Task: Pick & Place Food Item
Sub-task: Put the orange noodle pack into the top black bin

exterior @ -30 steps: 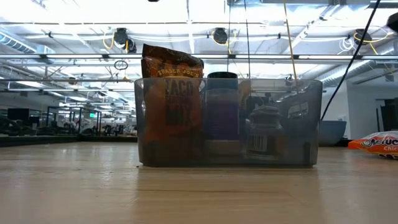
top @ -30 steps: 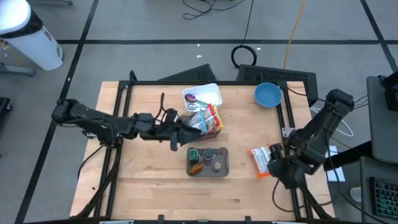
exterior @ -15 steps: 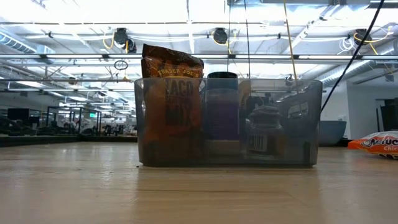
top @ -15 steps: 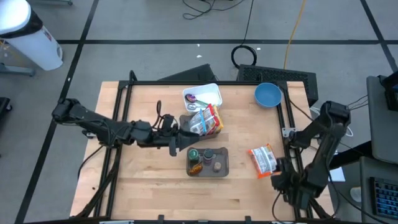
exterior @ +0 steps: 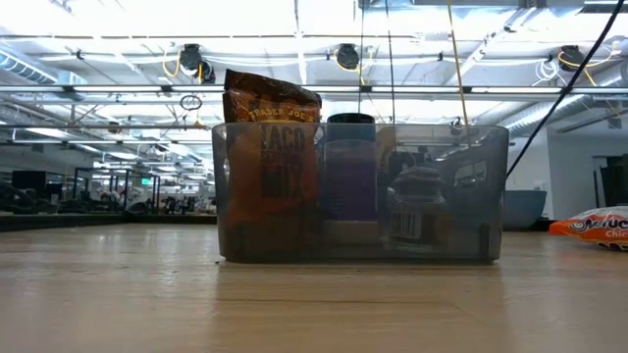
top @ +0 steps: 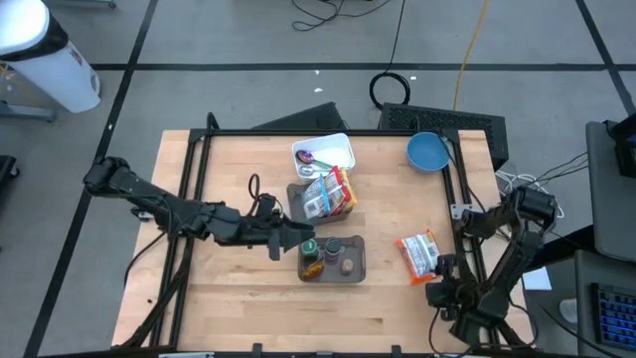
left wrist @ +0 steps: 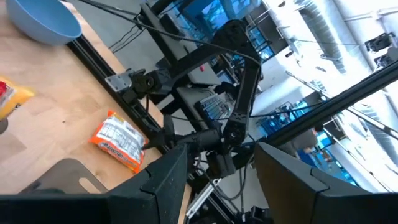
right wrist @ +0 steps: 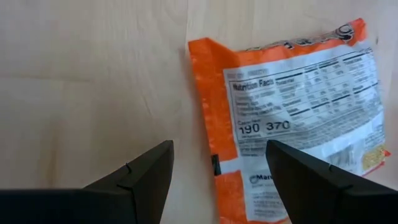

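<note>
An orange and white food packet lies flat on the table at the right; it also shows in the right wrist view and the low view. My right gripper is open and empty just near of it. My left gripper is open and empty, just left of a grey bin at the table's middle. The bin holds a brown taco mix bag and jars.
A second grey container with colourful packets and a white tub stand behind the grey bin. A blue bowl sits at the far right. Bare wood lies at the table's left and near parts.
My left gripper has drawn back from the container of colourful packets toward the table's near edge, to beside the grey bin. My right gripper has moved down toward the orange packet, which stays where it lay.
</note>
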